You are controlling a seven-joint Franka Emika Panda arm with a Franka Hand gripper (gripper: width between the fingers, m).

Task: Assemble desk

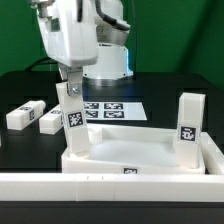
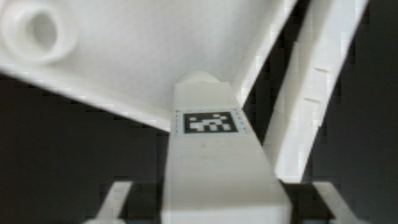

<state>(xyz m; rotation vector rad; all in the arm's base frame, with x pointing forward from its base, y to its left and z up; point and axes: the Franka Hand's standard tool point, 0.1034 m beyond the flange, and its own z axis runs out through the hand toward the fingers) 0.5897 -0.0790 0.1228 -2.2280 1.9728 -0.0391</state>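
Because the leg [image 1: 72, 118] looks light, hard and smooth, the jaws hold it by its flat sides, upright at a corner of the desk panel [image 1: 135, 150].

A plain green backdrop [image 1: 195, 35] stands behind the far edge of the black worktop [image 1: 168, 86], which sits under soft, even light. A long white rail [image 1: 40, 188] runs along its near edge. The marker board [image 1: 112, 109] lies flat near the middle.

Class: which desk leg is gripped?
The leg at the panel's corner on the exterior view's left, in the gripper; another leg stands alone, two legs lie flat.
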